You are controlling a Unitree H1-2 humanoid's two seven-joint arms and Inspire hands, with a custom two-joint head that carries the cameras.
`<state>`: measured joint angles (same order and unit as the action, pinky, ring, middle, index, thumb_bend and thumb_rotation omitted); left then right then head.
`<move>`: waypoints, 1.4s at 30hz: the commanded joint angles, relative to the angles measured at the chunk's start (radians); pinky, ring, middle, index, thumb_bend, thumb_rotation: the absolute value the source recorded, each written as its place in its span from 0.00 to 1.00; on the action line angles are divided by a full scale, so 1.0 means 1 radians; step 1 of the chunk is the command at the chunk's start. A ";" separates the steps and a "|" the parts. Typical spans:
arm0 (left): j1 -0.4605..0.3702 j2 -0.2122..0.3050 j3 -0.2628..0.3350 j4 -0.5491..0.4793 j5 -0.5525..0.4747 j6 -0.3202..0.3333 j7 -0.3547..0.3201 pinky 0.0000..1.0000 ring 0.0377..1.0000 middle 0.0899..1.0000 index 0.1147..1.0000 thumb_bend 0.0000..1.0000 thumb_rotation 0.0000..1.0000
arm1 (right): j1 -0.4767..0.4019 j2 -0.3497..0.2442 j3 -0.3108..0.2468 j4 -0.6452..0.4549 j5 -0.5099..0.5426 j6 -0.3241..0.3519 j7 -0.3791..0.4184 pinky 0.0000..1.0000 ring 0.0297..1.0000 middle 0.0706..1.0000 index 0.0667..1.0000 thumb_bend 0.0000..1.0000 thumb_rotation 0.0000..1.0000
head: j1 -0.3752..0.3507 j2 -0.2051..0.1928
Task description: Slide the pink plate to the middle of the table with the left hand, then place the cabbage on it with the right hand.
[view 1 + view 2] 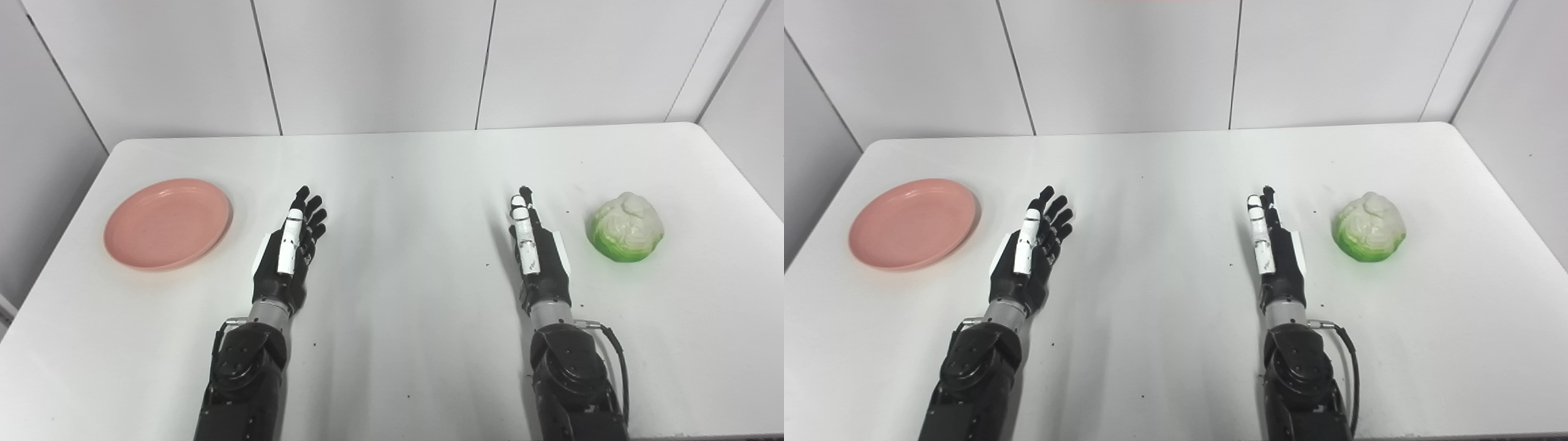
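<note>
While both arms are extended forward over the white table [392, 343], the left hand [291, 248] is seen edge-on with its fingers stretched out and slightly fanned, and nothing is held in it; the right hand [534, 248] is likewise turned on edge, fingers straight and close together, empty. Neither hand is touching an object. Near the left hand, toward the table's left side, the pink plate [168, 223] is laid flat, apart from the fingers and empty. Near the right hand, toward the table's right side, the cabbage [626, 227] is set on the tabletop, pale on top and green at its base, apart from the fingers
</note>
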<state>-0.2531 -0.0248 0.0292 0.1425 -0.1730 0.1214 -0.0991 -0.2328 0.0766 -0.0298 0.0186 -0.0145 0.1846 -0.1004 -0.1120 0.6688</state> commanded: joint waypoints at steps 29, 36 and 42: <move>-0.058 -0.127 -0.056 0.141 0.056 -0.114 0.051 1.00 0.99 0.98 0.97 0.41 1.00 | -0.003 -0.103 -0.027 -0.013 0.123 -0.047 0.119 1.00 1.00 1.00 0.99 0.19 1.00 | 0.435 -0.181; -0.061 -0.124 -0.063 0.147 0.064 -0.113 0.053 1.00 0.99 0.97 0.97 0.41 1.00 | -0.001 -0.100 -0.025 -0.018 0.118 -0.054 0.116 1.00 1.00 1.00 1.00 0.16 1.00 | 0.425 -0.184; -0.059 -0.123 -0.062 0.145 0.063 -0.121 0.053 1.00 0.99 0.97 0.97 0.41 1.00 | 0.001 -0.093 -0.029 -0.025 0.123 -0.045 0.110 1.00 1.00 1.00 1.00 0.15 1.00 | 0.420 -0.182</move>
<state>-0.3036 -0.1475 -0.0300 0.2847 -0.1215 0.0005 -0.0509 -0.2147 -0.0185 -0.0546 0.0177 0.1043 0.1723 0.0078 0.3068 0.4863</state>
